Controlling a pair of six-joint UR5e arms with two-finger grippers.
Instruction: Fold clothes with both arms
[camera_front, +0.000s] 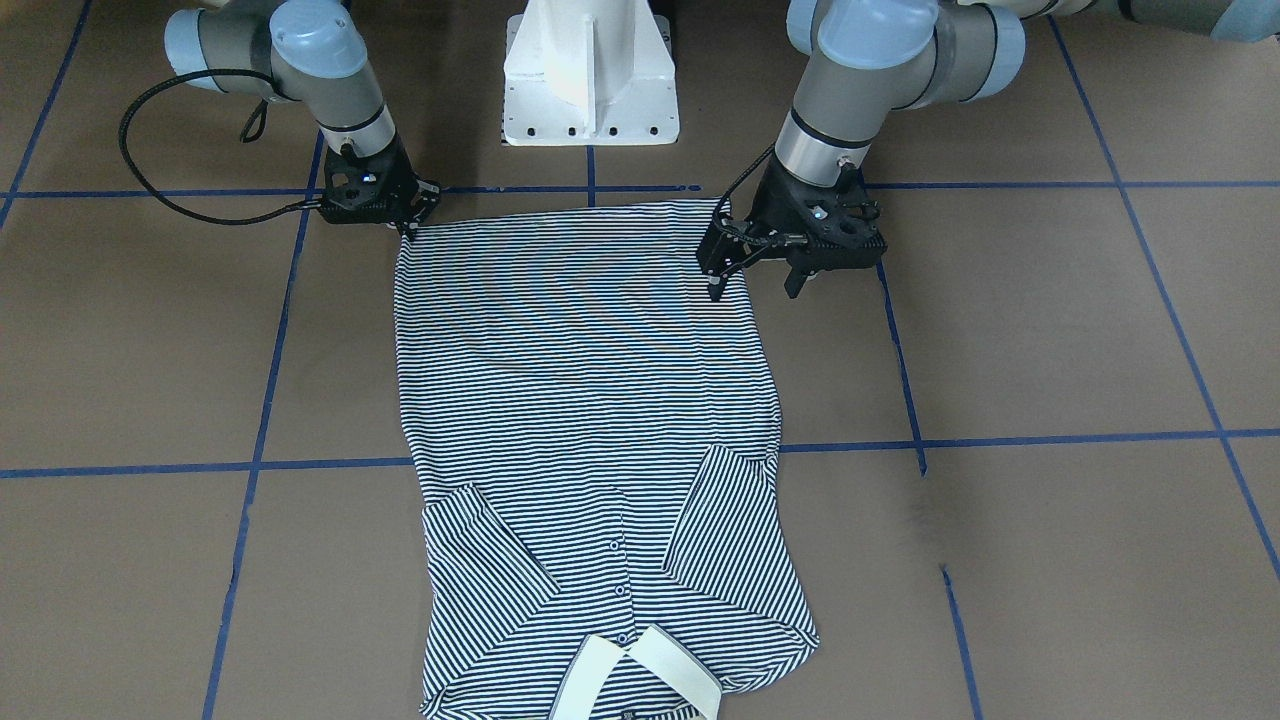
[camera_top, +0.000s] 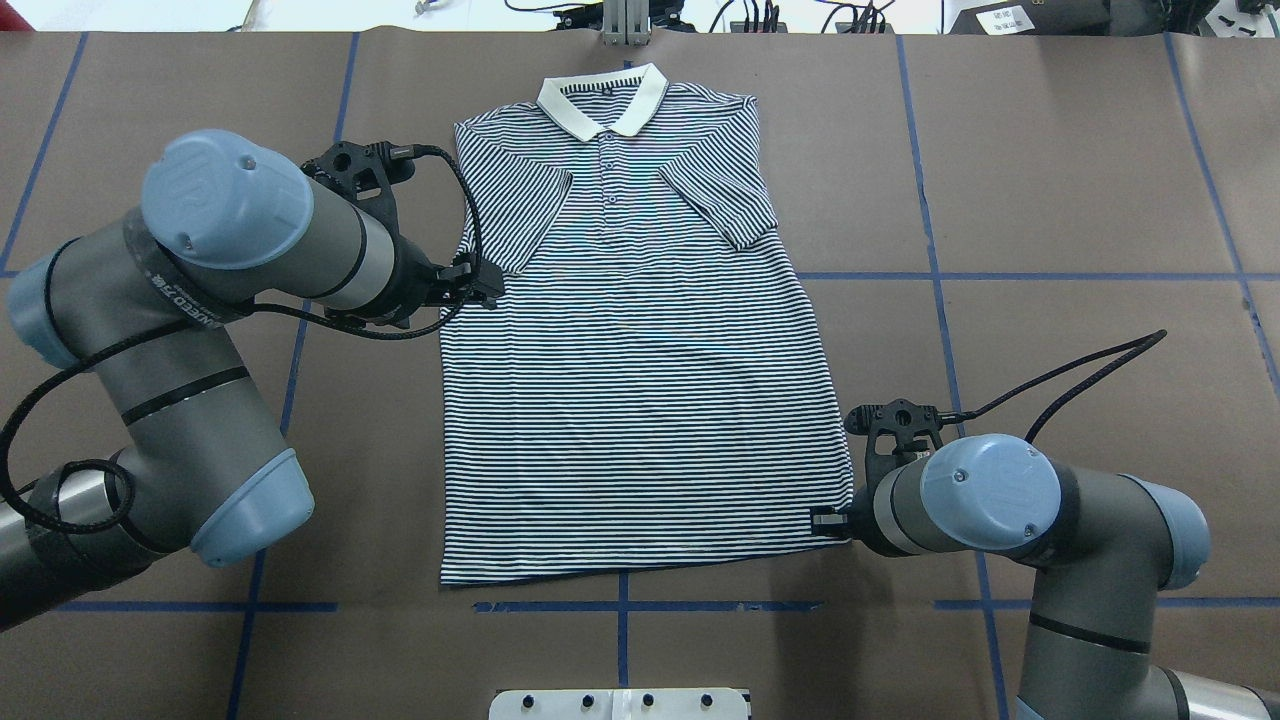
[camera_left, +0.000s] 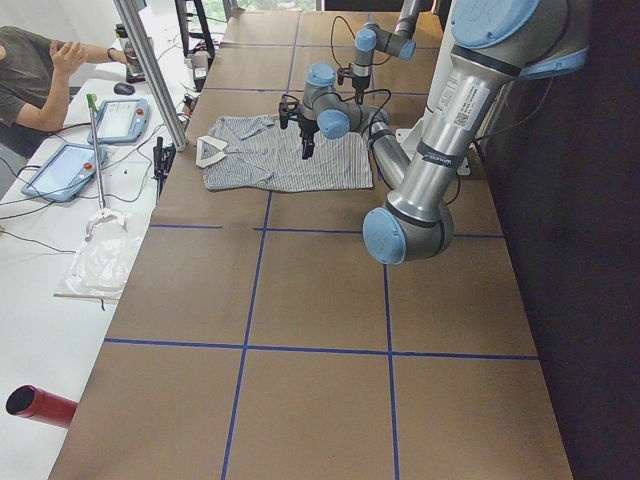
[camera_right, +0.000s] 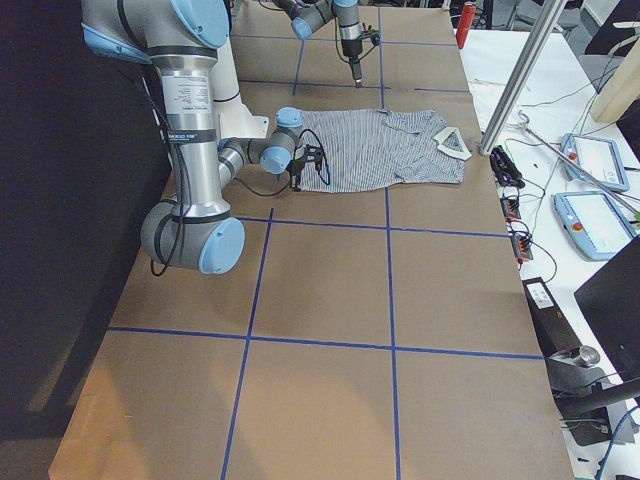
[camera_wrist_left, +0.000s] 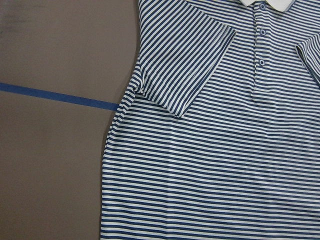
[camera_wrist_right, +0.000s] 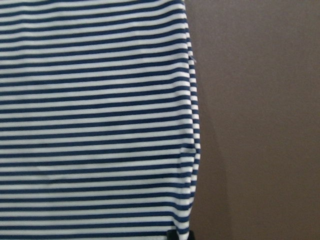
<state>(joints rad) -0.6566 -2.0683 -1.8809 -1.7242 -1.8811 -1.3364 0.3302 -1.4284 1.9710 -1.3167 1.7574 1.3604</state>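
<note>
Near the striped shirt (camera_front: 590, 400) stands a white pedestal (camera_front: 590, 80).

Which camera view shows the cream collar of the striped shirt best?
The overhead exterior view: the cream collar of the navy-and-white striped polo shirt lies whole there. The front-facing view crops it at the frame's bottom, both side views show it tiny, the left wrist view catches a sliver, the right wrist view none.
</note>
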